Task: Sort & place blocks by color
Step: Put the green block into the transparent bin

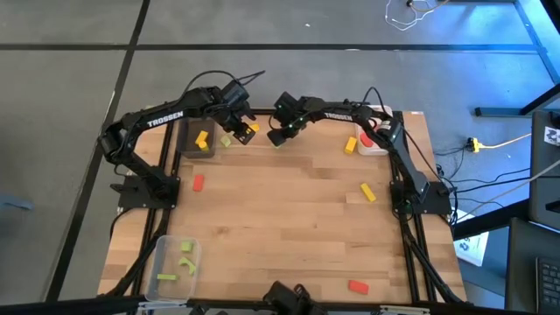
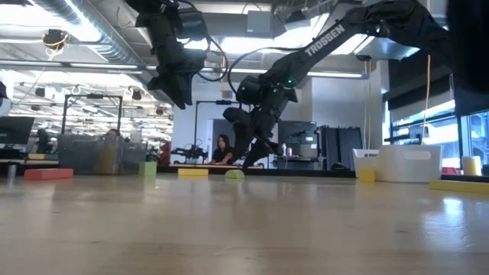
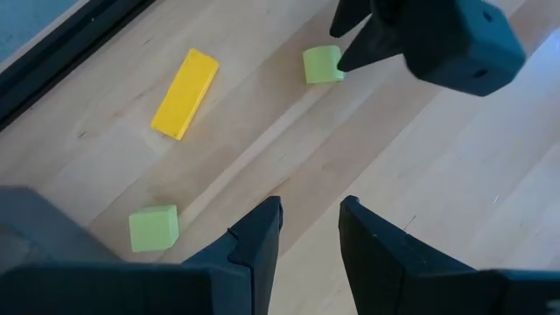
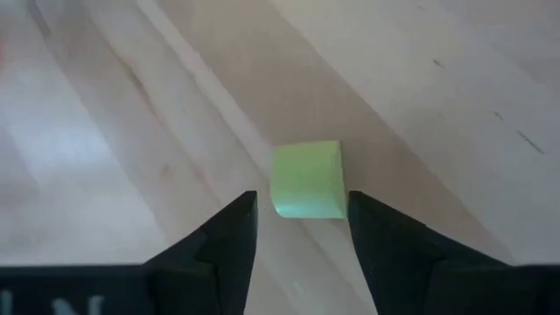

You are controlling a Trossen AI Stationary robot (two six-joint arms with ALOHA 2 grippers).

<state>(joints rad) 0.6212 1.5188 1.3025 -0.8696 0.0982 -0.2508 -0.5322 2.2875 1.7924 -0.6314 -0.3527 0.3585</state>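
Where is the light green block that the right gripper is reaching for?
The green block lies on the table's far edge between the right gripper open fingers, near the yellow bar.

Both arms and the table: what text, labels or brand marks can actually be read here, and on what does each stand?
"TROSSEN": white letters on the left arm, high view.
"TROSSEN": white letters on the right arm, low view; the high view's print there reads the same.
White sheets at the high view's right edge: marks unreadable.
Nothing printed on the blocks or trays.
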